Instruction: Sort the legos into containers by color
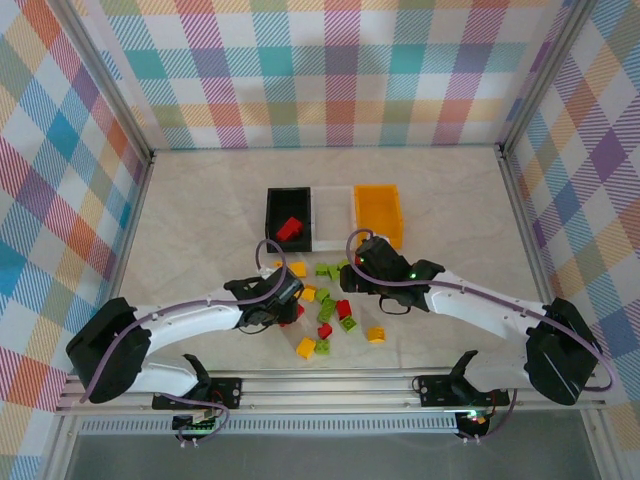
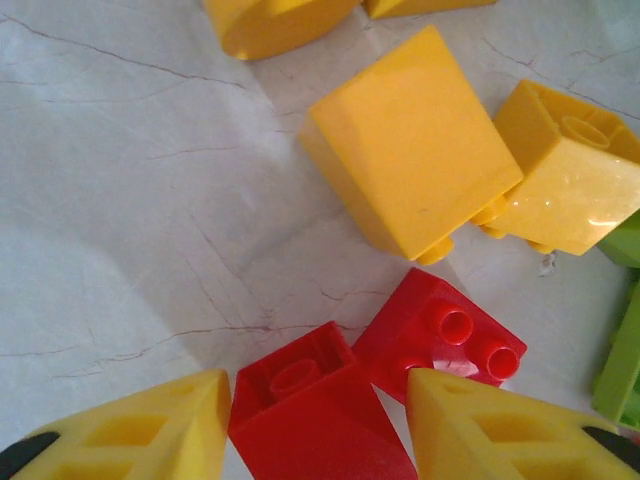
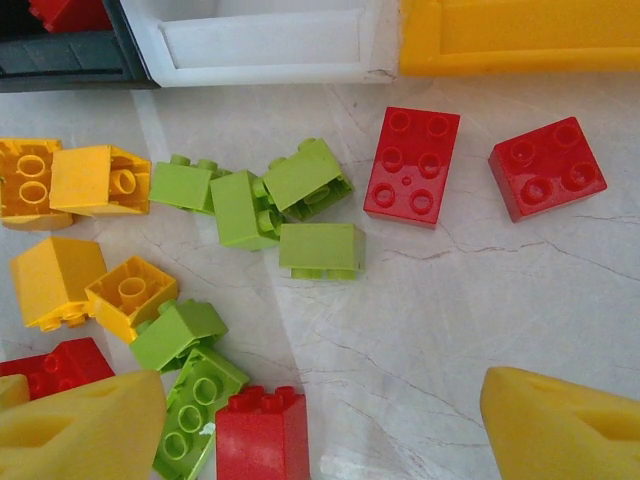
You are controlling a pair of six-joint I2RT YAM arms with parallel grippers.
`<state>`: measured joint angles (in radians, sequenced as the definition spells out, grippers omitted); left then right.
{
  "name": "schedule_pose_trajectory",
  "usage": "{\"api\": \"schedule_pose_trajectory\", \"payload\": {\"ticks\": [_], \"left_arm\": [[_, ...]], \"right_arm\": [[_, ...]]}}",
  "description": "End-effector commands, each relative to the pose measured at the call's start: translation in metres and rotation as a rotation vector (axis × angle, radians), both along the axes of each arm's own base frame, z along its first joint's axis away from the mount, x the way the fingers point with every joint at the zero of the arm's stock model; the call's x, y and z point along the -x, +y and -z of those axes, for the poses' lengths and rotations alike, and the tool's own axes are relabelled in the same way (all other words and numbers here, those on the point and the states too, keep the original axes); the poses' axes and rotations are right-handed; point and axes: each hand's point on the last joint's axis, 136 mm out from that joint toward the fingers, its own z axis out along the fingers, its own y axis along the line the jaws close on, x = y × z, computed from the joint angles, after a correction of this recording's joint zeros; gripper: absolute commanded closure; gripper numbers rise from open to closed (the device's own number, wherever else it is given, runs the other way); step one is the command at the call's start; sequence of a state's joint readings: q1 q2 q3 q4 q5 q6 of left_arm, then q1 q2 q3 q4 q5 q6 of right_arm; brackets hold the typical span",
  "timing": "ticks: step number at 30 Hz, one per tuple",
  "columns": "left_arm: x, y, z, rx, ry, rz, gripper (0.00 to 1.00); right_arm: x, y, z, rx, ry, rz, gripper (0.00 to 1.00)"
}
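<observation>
Red brick (image 2: 300, 410) between left pincer's (image 2: 318, 388) half-closed yellow fingers (image 2: 140, 435), touching both

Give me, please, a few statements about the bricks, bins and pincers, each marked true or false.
1. The black bin holds one red lego. True.
2. The white bin stands left of the black one. False: it sits between the black bin and the orange bin.
3. The left pincer straddles a green brick. False: a red brick lies between its fingers.
4. The right pincer is open. True.
5. Every brick is sorted. False: loose bricks lie on the table.
</observation>
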<state>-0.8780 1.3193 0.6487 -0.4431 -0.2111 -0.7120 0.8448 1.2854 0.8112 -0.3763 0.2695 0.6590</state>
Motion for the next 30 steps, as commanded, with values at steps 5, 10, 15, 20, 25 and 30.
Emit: {"api": "schedule_pose_trajectory", "payload": {"ticks": [5, 10, 15, 20, 25, 30], "left_arm": [[0.007, 0.021, -0.004, -0.041, -0.031, -0.026, 0.40], [0.013, 0.027, -0.008, -0.022, -0.038, -0.034, 0.37], [0.021, 0.040, 0.003, -0.065, -0.015, -0.041, 0.38], [0.026, 0.053, 0.010, -0.112, 0.003, -0.058, 0.40], [0.028, 0.072, -0.007, -0.119, -0.030, -0.095, 0.44], [0.021, 0.051, -0.026, -0.007, -0.068, -0.057, 0.37]], "right_arm": [[-0.001, -0.002, 0.002, -0.012, -0.013, 0.022, 0.17], [0.000, -0.003, 0.004, -0.011, -0.012, 0.027, 0.17], [-0.001, -0.004, 0.002, -0.013, -0.017, 0.032, 0.17], [-0.001, -0.006, 0.000, -0.011, -0.023, 0.037, 0.17], [0.000, -0.008, -0.001, -0.013, -0.027, 0.041, 0.17], [-0.001, -0.008, -0.005, -0.019, -0.039, 0.041, 0.16]]}}
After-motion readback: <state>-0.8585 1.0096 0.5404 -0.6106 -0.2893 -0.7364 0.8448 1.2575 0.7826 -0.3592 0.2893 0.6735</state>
